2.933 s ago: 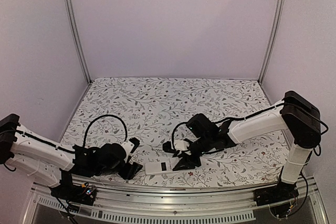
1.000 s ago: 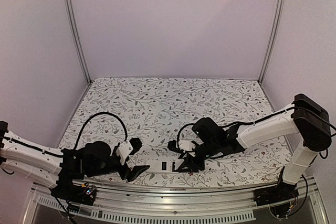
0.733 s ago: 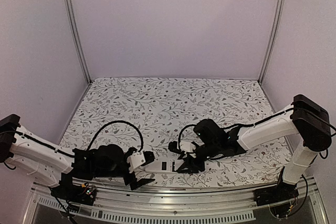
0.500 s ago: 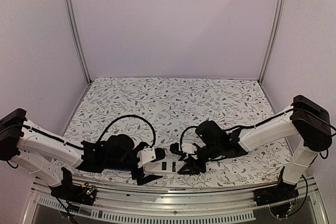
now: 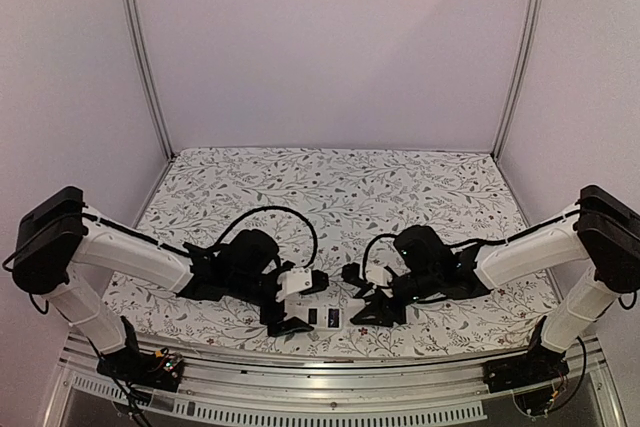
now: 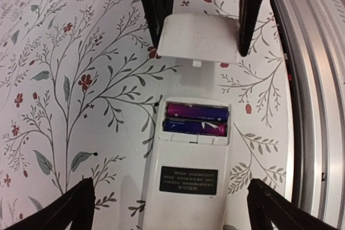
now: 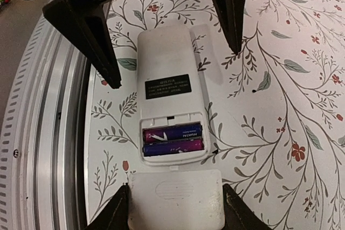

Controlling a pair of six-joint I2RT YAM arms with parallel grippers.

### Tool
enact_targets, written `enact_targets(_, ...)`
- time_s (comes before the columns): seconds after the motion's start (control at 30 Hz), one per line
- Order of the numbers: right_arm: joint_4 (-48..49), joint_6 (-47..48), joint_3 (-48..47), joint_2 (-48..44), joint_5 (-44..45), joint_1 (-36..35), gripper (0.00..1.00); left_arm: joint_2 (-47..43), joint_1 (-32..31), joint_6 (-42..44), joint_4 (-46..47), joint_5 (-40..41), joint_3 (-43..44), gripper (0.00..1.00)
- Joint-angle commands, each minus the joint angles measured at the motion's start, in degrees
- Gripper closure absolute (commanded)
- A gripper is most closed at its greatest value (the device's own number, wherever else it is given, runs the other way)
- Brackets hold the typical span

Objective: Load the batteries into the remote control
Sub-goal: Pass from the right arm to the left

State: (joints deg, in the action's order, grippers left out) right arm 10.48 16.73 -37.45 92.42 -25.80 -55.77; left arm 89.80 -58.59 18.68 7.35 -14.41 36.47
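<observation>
— How many of each do we count?

— One remote control (image 7: 164, 63), two batteries (image 7: 171, 139), one loose battery cover (image 6: 199, 39), and both grippers.

— How does the remote look to us?

— White, lying back-up on the floral cloth (image 7: 280, 79) near the metal rail (image 7: 48, 133) at the table's near edge. There is a black label (image 7: 168, 86) mid-back. Its compartment is uncovered, and the batteries lie in it side by side. They look purple to us, one with a pinkish end.

— And the grippers?

— The right gripper (image 7: 175, 191) clamps the cover by its two short sides and holds it just beyond the compartment end of the remote. A strip of cloth shows between the two. The left gripper (image 6: 171, 183) stands wide apart and straddles the remote's label end. One finger is on either side, and we see cloth between the fingers and the remote, so it holds nothing.

— Does anything block the compartment?

— We see nothing over it. The two grippers face each other along the remote, close together.
</observation>
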Motion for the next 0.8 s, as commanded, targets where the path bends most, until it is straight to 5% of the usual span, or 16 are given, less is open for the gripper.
enact_targets(0.0, 1.91, -0.86, 1.26, -2.86, 0.45, 0.59, 0.84, 4.90, 1.19, 1.97, -4.00, -4.35, 3.38, 0.04)
enact_targets(0.53, 1.48, -0.97, 2.66, -6.37, 1.15, 1.10, 0.84, 5.80, -3.00, -1.28, -1.54, 2.55, 1.80, 0.36)
enact_targets(0.67, 1.26, -0.24, 2.60, -7.11, 0.19, 1.08, 0.84, 5.28, -3.37, -2.71, -1.82, 3.05, 1.82, 0.37)
enact_targets(0.77, 1.19, 1.13, 2.60, -7.80, -0.66, 1.10, 0.84, 3.85, -3.39, -4.00, -2.80, 5.04, 2.37, 0.27)
